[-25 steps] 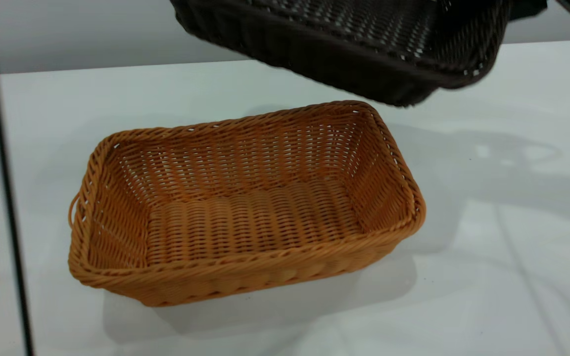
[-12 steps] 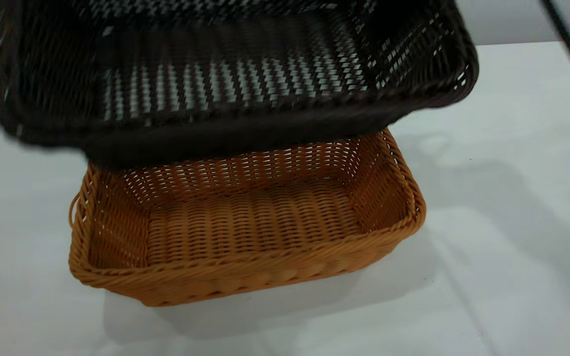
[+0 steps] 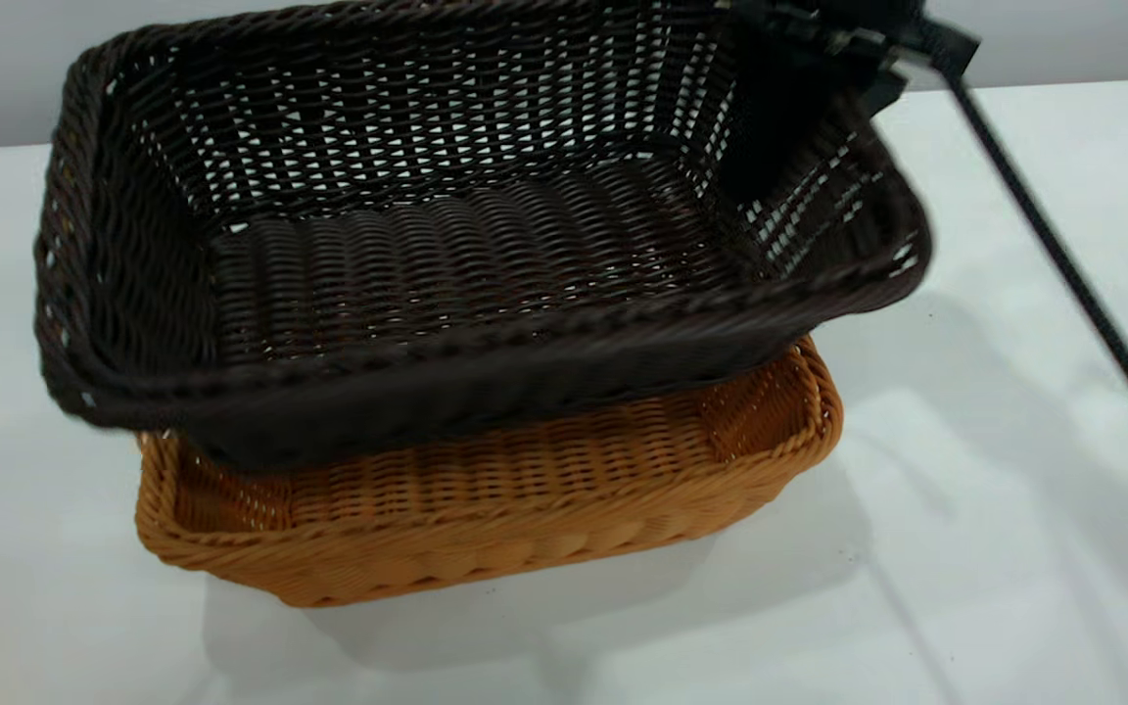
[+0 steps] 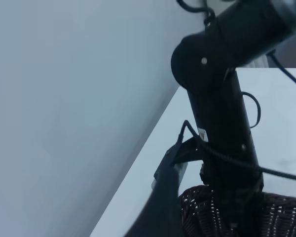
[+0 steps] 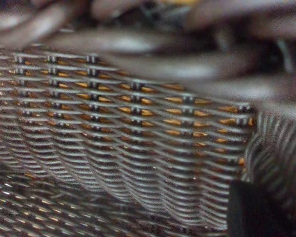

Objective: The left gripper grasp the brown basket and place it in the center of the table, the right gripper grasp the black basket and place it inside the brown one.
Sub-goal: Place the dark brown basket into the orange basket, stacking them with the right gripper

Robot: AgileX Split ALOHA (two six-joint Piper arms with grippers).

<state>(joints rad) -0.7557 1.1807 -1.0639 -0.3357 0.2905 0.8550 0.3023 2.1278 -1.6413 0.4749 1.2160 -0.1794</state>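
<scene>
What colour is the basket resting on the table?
Orange-tan woven wicker, the brown basket; seen best in the exterior view.

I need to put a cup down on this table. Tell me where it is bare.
Bare table lies right of the brown basket, crossed only by a thin black cable, and in front of it. The middle is crowded: the black basket, held by the right claw, hangs over the brown one.

Black basket [image 3: 446, 245] tilted, held above brown basket [image 3: 525, 509].
</scene>
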